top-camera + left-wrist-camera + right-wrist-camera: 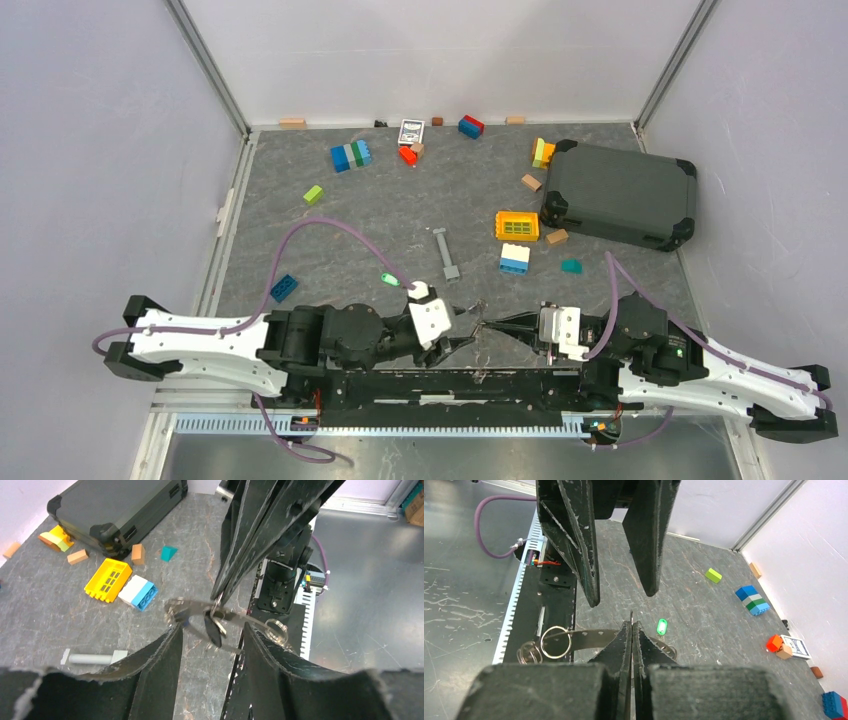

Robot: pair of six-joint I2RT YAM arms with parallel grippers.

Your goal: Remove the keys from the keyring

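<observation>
Both grippers meet above the table's near edge. My right gripper [488, 327] [632, 624] is shut, and a thin sliver of metal pokes out between its tips. In the left wrist view its tips pinch the keyring [189, 603], a silver band that hangs from them in the air. A dark key [212, 631] and a small silver one dangle under it, with small rings [276, 628] at one end. My left gripper [462, 336] [211, 635] stands open just left of the bunch, one finger on each side. A green-headed key [388, 279] [661, 626] lies alone on the table.
A grey metal bar [446, 252], a yellow grid block [517, 225] and a white-and-blue brick [514, 259] lie beyond the grippers. A black case [620, 195] fills the right back. Loose bricks dot the far table. The black base rail [450, 385] runs under the grippers.
</observation>
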